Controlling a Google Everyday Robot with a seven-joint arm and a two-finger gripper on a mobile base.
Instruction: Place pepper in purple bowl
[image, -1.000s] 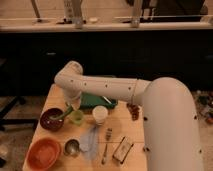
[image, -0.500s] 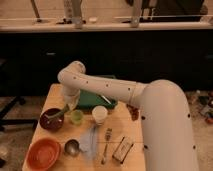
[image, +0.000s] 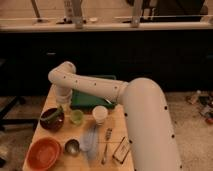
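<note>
The purple bowl (image: 50, 121) sits at the left of the wooden table (image: 116, 125). A slim green pepper (image: 53, 115) shows at the bowl, reaching across it from the upper right rim to the left side. My gripper (image: 61, 107) hangs straight down from the white arm (image: 95, 87), just above the bowl's right rim and right at the pepper's upper end. I cannot tell whether it still holds the pepper.
A small green cup (image: 76, 116) stands right of the purple bowl, with a white cup (image: 100, 114) beyond it. A dark green tray (image: 95, 99) lies behind. An orange bowl (image: 43, 153), a metal cup (image: 72, 146), a pale cloth (image: 90, 139) and a fork (image: 106, 146) lie in front.
The arm has swung left. The gripper has moved from beside the green cup to over the purple bowl, and the pepper now reaches farther left over the bowl.
</note>
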